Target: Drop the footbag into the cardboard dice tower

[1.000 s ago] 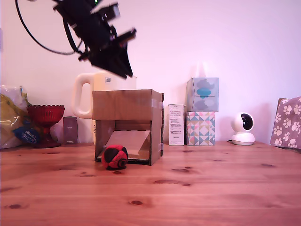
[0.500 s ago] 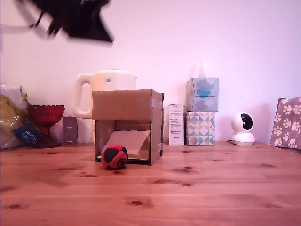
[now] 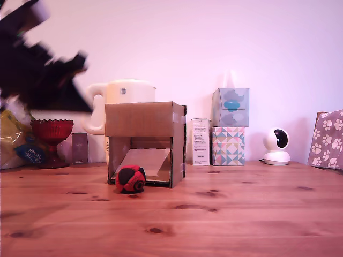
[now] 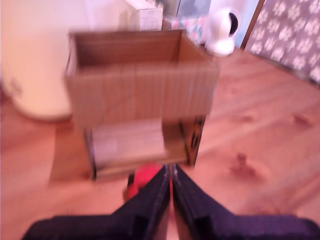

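The footbag (image 3: 130, 179), a small red and black ball, lies on the wooden table just in front of the cut-out opening of the cardboard dice tower (image 3: 146, 142). Inside the opening a slanted ramp shows. My gripper (image 3: 63, 88) is a dark motion blur at the exterior view's left, above and apart from both. In the wrist view the gripper (image 4: 171, 174) has its two dark fingers pressed together with nothing between them. Beyond the tips are the footbag (image 4: 141, 181) and the open-topped tower (image 4: 140, 85).
A white kettle (image 3: 126, 91) stands behind the tower. A red goblet (image 3: 52, 134) and a yellow bag (image 3: 13, 139) are at the exterior view's left. Stacked tissue boxes (image 3: 230, 126), a white camera (image 3: 277, 145) and a paw-print bag (image 3: 328, 139) are at its right.
The arm has swung from above the tower up and to the exterior view's left, then lower on that side. Footbag and tower have not moved.
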Motion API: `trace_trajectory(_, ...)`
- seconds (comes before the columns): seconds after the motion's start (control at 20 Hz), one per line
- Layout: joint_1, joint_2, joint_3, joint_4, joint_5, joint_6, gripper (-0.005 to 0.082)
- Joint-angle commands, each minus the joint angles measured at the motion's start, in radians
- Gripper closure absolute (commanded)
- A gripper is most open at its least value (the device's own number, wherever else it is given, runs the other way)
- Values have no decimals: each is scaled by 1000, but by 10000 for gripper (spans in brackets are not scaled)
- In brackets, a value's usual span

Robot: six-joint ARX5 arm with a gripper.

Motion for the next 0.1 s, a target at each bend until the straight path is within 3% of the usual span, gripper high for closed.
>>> trace_trajectory(0.0, -10, -52, -45, -21, 2, -24, 793)
trace_trajectory(0.05, -16, -81, -53, -58, 2, -26, 793)
